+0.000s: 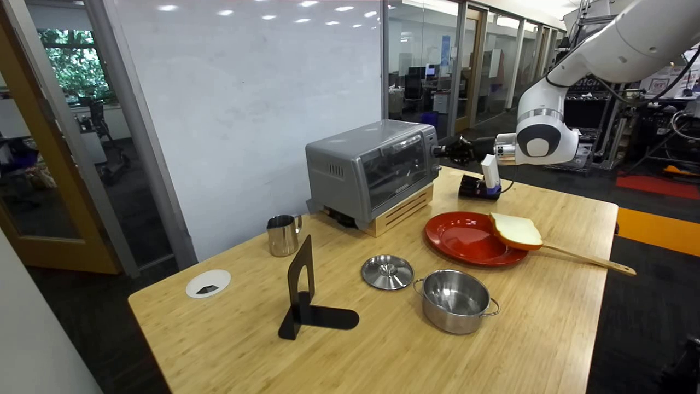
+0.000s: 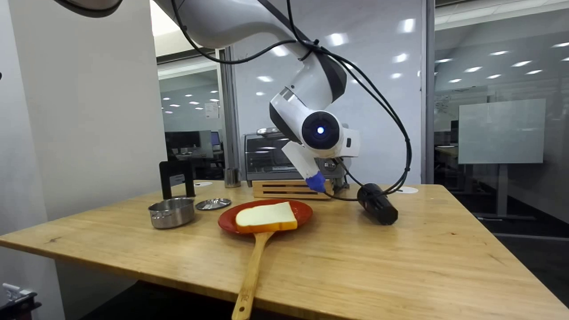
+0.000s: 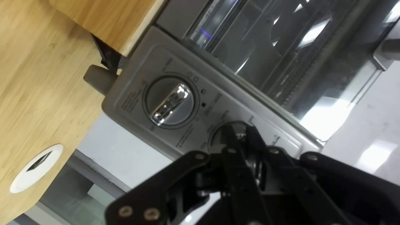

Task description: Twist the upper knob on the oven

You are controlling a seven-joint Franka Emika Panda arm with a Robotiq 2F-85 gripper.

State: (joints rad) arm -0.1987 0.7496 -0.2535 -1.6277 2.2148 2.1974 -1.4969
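In an exterior view, far left of my tool (image 1: 442,151), I see a flat white circle (image 1: 216,278) on the desk (image 1: 383,355). Next come a steel jug (image 1: 283,238) and a black bookend (image 1: 302,309), both standing up, left of the tool. The oven (image 1: 377,169) is just left of the tool, up on a wooden stand (image 1: 404,210). A shiny lid (image 1: 387,273) lies flat on the desk, lower than the tool and a bit left of it.

My tool is at the right end of the oven's front. In the wrist view, its two fingers (image 3: 232,142) are close together, with the grip of the upper knob (image 3: 218,139) between them, so I have it pinched. The lower knob (image 3: 170,101) is near the fingers but apart from them.

A pot (image 1: 456,314) stands lower than the tool and a little to the right. Farther right is a red plate (image 1: 459,238), with a slice of bread (image 1: 517,230) partly over its rim. A wooden handle (image 1: 590,259) pokes out under the bread, farthest right.
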